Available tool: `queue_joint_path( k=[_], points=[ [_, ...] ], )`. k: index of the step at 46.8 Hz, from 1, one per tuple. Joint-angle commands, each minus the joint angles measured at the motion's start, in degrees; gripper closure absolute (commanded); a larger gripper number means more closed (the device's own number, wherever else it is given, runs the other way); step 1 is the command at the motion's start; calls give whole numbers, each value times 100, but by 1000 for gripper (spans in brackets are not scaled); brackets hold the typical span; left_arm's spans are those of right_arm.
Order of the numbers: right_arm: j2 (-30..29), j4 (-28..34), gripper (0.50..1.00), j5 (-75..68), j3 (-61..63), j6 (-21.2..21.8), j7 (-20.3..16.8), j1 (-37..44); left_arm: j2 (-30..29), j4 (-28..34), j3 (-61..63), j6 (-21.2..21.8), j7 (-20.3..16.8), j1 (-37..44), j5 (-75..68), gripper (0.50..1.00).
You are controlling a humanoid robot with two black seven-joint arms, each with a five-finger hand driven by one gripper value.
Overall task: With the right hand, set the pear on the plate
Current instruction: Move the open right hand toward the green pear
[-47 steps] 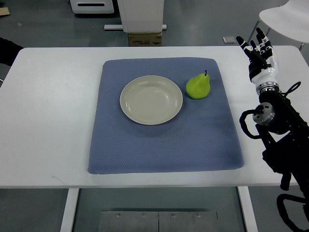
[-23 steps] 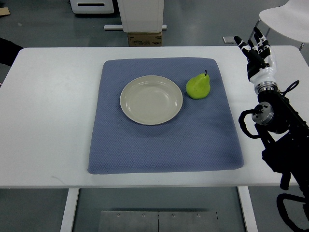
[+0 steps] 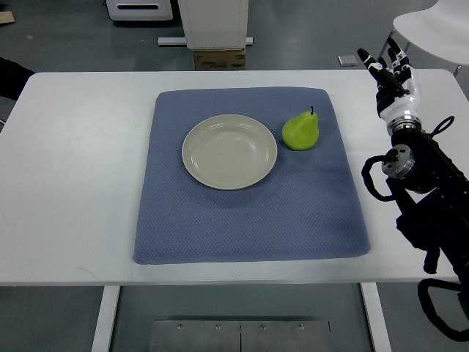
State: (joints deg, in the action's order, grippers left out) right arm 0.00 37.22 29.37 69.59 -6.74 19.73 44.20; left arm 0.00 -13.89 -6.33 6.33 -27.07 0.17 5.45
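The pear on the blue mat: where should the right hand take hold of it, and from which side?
Probably the wide lower body of the pear, not the narrow neck or stem. It stands beside the plate, which hugs its left, so coming from above and the right looks clearest. The right hand is open at the table's far right edge.

A white table (image 3: 73,183) fills most of the view, and the fingers (image 3: 368,61) of the right hand (image 3: 394,82) sit above its far right corner. A blue mat (image 3: 249,220) lies flat on the table, left of the fingers and nearer the camera. On the grey floor (image 3: 73,44) beyond the table, a small flat grey object (image 3: 347,61) lies just left of the fingers. Farther left stand a cardboard box (image 3: 220,59) and, behind it, a white cabinet base (image 3: 215,22). A white round surface (image 3: 434,28) shows just right of the fingers. A metal plate (image 3: 238,336) lies under the near edge, well apart from them.
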Motion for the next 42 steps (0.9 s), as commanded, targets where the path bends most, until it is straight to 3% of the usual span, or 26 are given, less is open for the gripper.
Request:
queue_joint_path(
  k=[1,28,42],
  points=[
    [0,4,500,-2,-261,23,4,-8,0,0,0,0,0,0,0,500],
    [0,39,511,-2,-1263,41,13,-105,0,0,0,0,0,0,0,500],
    [0,-5,523,51,-1826,-3,478,-96,0,0,0,0,0,0,0,500]
  ],
)
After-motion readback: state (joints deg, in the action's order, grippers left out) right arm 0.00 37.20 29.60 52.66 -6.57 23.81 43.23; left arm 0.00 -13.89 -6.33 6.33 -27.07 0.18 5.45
